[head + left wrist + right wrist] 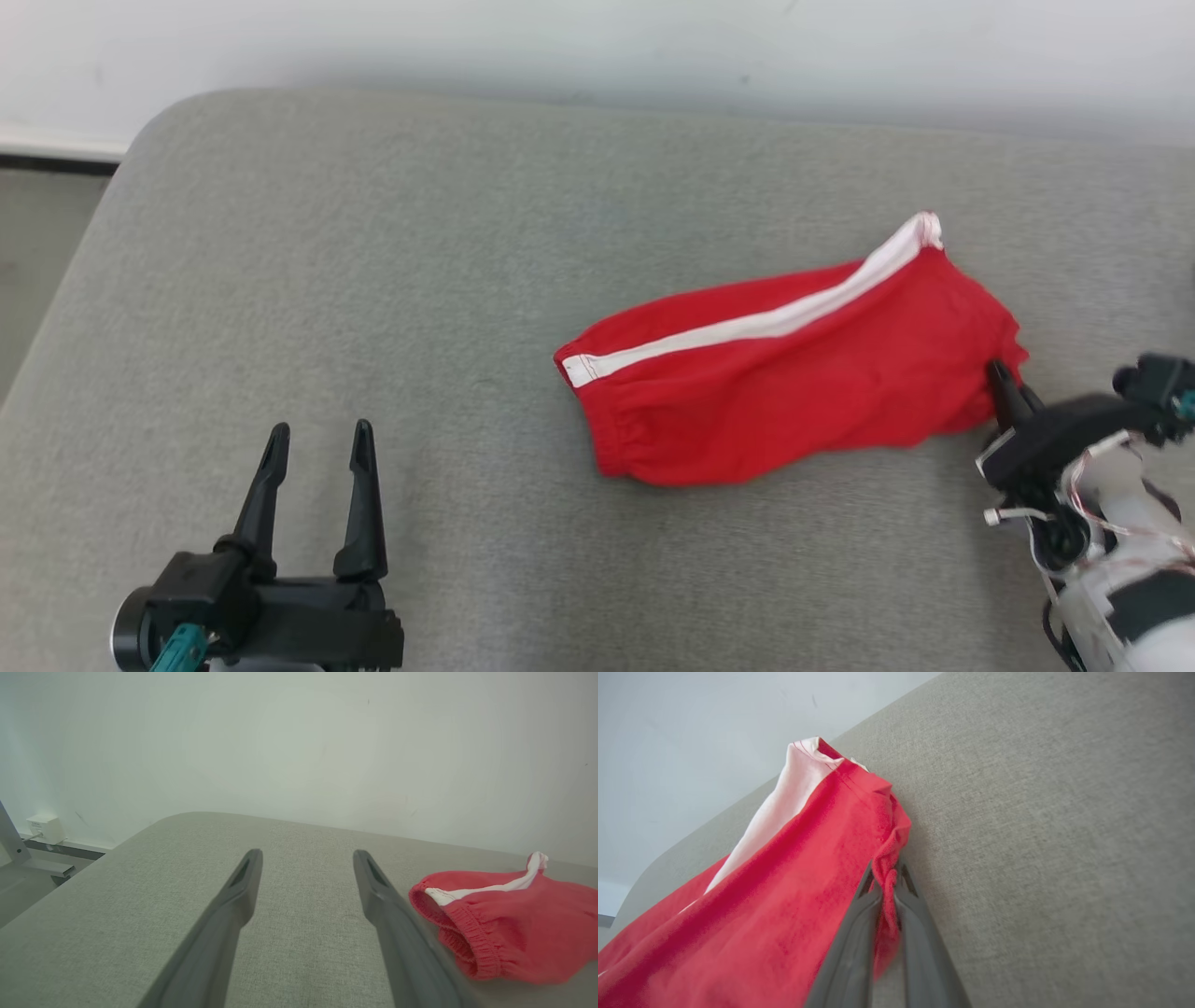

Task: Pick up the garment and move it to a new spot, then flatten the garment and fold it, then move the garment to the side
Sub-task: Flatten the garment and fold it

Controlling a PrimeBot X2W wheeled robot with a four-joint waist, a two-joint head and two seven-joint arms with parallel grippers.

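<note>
The garment [794, 373] is a pair of red shorts with a white side stripe, lying crumpled on the right half of the grey padded surface [420, 280]. My right gripper [1001, 375] is shut on a bunched fold at the garment's right edge; in the right wrist view the red cloth [808, 882] is pinched between the two fingers of that gripper [886, 877]. Near the front left, my left gripper [319, 439] stands open and empty, well apart from the cloth. In the left wrist view its fingers [243, 891] spread wide, with the garment's elastic waistband [467, 933] to their right.
A pale wall [597, 47] runs behind the grey surface. The surface's rounded corner [159, 121] lies at the back left, with floor [37, 271] beyond its left edge. A white wall box [44, 828] sits low at the left.
</note>
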